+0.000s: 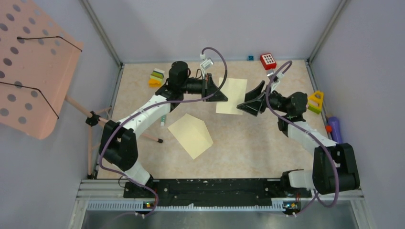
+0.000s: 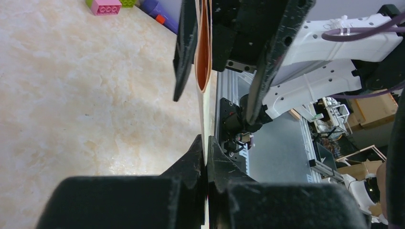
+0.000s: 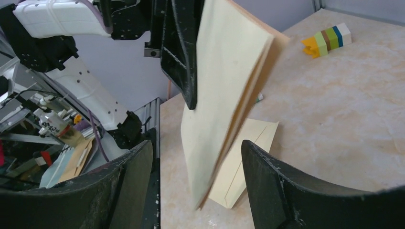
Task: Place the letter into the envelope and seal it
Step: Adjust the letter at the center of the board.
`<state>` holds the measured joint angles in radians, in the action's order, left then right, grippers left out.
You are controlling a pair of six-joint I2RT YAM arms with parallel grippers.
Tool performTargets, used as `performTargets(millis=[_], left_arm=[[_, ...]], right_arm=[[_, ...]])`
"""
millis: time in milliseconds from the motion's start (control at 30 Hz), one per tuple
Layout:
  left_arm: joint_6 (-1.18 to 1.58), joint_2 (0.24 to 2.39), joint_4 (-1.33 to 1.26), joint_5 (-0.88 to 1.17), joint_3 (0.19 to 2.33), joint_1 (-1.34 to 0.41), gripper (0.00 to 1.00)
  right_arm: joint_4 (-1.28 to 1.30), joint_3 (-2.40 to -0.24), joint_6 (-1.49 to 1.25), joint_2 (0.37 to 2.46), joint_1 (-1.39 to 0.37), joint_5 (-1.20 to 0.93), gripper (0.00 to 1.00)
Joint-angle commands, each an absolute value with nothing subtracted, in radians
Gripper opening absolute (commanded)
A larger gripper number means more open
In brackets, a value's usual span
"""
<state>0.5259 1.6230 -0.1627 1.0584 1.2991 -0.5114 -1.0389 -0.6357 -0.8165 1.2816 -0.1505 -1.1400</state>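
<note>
Two hands: my left hand pinches the letter tight, my right hand is open by its other edge. I should close it slowly and straight.

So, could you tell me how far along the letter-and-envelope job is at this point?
Done: the folded letter is off the table. In hand: the left hand is shut on its edge, and the open right hand straddles the opposite edge. Left: the envelope lies flat on the table, flap open, so inserting and sealing both remain.
</note>
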Motion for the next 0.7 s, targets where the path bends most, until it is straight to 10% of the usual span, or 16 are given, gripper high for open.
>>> performTargets(millis=[0, 667], left_arm=[[0.586, 1.564, -0.306, 1.117, 1.275, -0.507, 0.0], [0.586, 1.597, -0.325, 1.112, 1.261, -0.508, 0.0]], right_arm=[[-1.131, -0.676, -0.847, 1.331, -0.157, -1.146, 0.67], [-1.524, -0.698, -1.154, 1.467, -0.174, -1.164, 0.35]])
